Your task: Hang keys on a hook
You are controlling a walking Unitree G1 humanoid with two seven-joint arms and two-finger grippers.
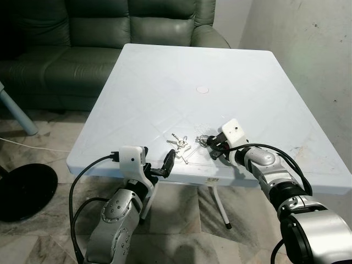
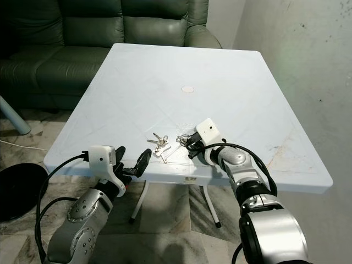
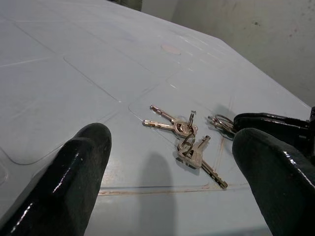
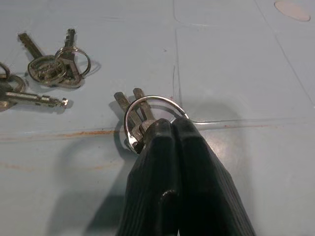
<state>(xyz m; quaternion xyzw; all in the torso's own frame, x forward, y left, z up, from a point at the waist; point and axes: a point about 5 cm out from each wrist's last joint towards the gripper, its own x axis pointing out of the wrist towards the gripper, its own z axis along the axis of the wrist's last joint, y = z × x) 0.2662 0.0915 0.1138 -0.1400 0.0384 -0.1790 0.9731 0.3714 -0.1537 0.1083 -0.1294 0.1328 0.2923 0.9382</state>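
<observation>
The right gripper's fingers (image 4: 172, 147) cover the key ring's (image 4: 147, 115) near side, seemingly pinching it

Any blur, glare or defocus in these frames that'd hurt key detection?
Left eye view: sharp, even light, keys small on the pale table. Left wrist view: keys crisp, near fingers soft and glossy. Right wrist view: key ring sharp at the right gripper, which casts a soft shadow.

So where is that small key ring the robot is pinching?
The silver key ring lies near the white table's front edge, clamped in the right end effector, beside loose silver keys.
</observation>
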